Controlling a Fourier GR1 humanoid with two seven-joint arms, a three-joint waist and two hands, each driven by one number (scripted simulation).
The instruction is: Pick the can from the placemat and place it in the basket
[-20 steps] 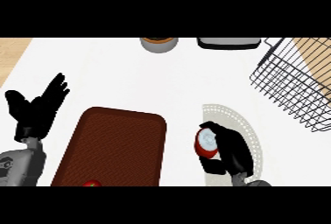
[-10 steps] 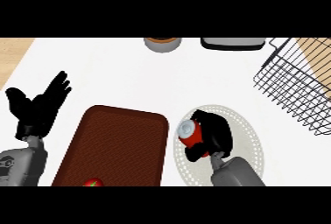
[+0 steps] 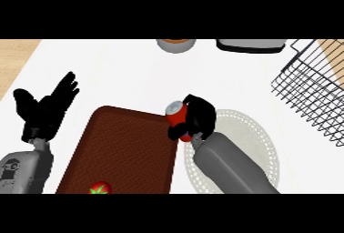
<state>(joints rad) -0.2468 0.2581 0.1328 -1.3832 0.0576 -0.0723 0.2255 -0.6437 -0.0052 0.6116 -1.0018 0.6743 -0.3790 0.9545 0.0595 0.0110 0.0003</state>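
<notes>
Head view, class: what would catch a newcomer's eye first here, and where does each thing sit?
Mid-picture, the right hand has its fingers curled round a red can, held over the edge between the brown tray and the round white placemat. At the right edge stands the black wire basket. At the left, the left hand rests open, fingers up.

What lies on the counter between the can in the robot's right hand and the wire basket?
In the head view, the round white placemat lies there, then bare white counter up to the basket. The right hand holds the can.
</notes>
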